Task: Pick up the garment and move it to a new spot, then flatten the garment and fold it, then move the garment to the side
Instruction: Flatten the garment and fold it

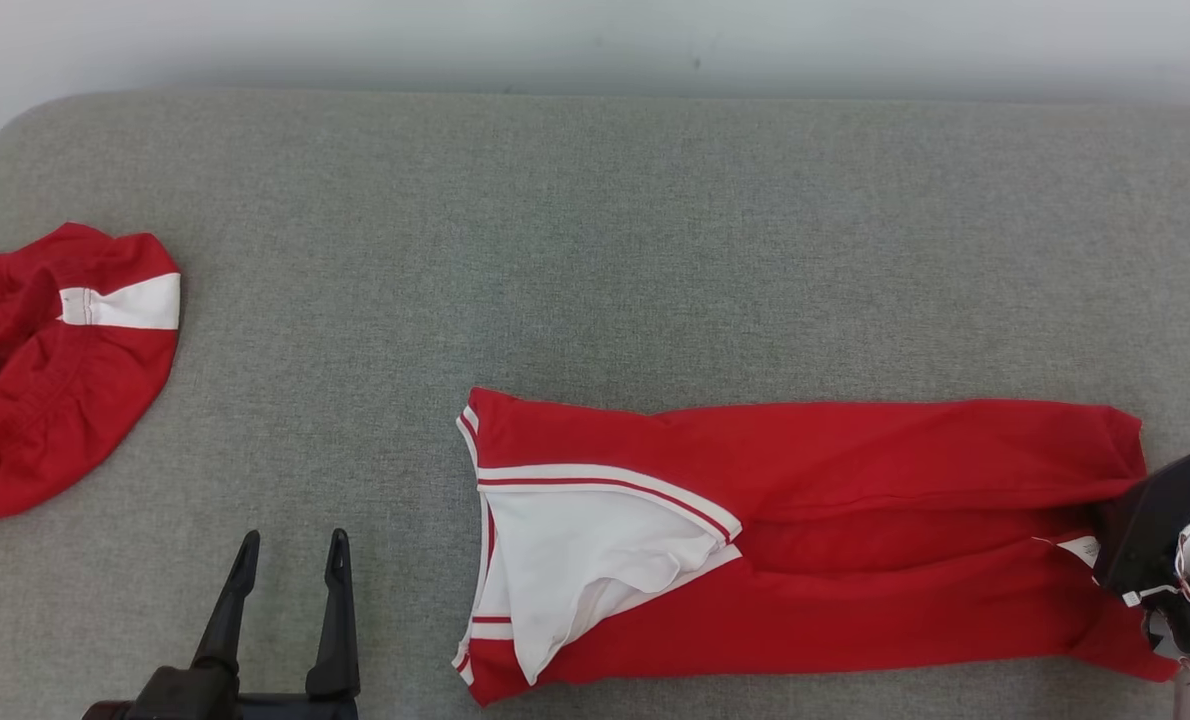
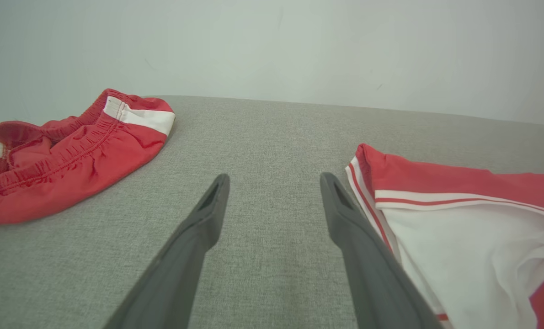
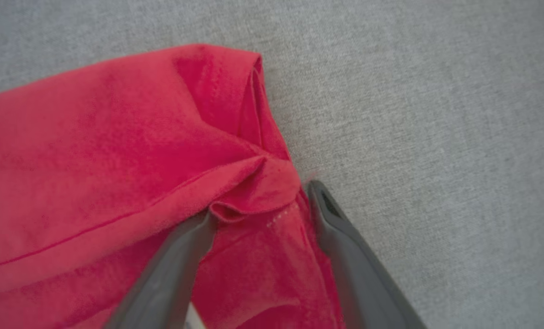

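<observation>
Red garment (image 1: 855,450), lengthwise left-right, white-trimmed end left

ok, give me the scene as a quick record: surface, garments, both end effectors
surface: grey fabric, flat
shirt: red and white, folded into a long strip, centre to right
shorts: red with white panel, crumpled, far left, apart from the shirt
left end effector: open, holds nothing, at bare surface between shorts and shirt
right end effector: open, fingers astride a fold at the shirt's right end
</observation>
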Motion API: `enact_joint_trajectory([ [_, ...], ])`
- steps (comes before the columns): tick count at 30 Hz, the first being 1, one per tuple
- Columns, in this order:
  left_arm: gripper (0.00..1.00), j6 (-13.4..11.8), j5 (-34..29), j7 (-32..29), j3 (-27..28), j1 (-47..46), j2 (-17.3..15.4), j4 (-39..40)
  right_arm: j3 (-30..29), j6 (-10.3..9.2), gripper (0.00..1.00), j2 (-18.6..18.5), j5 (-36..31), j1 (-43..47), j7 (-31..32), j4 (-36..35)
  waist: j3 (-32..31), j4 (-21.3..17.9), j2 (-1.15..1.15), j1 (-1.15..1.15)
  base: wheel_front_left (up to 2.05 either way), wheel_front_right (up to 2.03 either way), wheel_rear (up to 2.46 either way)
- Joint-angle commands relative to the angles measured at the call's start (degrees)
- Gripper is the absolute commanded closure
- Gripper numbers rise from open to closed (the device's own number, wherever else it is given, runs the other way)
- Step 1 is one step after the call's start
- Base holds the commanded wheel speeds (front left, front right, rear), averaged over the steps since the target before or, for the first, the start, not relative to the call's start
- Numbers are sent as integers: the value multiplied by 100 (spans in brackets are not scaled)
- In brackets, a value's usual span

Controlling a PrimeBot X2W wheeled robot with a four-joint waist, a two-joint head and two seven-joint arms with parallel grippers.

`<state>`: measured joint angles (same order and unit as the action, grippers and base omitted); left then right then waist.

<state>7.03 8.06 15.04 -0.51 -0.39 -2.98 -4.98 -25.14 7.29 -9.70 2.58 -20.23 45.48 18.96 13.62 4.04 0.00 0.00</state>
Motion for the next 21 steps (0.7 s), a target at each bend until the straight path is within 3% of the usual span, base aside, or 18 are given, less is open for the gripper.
enact_joint_trajectory([
  [1,0,-8,5,18,-4,-69,14,-9,137,33,46,219,93,290,274,211,-1,-4,0,0,0,0,0],
  [2,0,-7,14,18,-6,-73,14,-15,168,32,67,198,141,310,341,167,0,-7,0,0,0,0,0],
  [3,0,-5,23,18,-9,-78,14,-20,186,32,97,179,194,324,373,115,2,-9,0,0,0,0,0],
  [4,0,-3,34,18,-10,-84,14,-25,199,32,100,162,233,330,383,66,5,-13,0,0,0,0,0],
  [11,0,6,24,18,28,-83,14,-18,-63,25,100,126,180,121,-31,-305,4,-81,0,0,0,0,0],
  [21,0,7,35,18,50,1,14,22,-1301,11,100,199,-133,159,-435,-914,-19,-231,0,0,0,0,0],
])
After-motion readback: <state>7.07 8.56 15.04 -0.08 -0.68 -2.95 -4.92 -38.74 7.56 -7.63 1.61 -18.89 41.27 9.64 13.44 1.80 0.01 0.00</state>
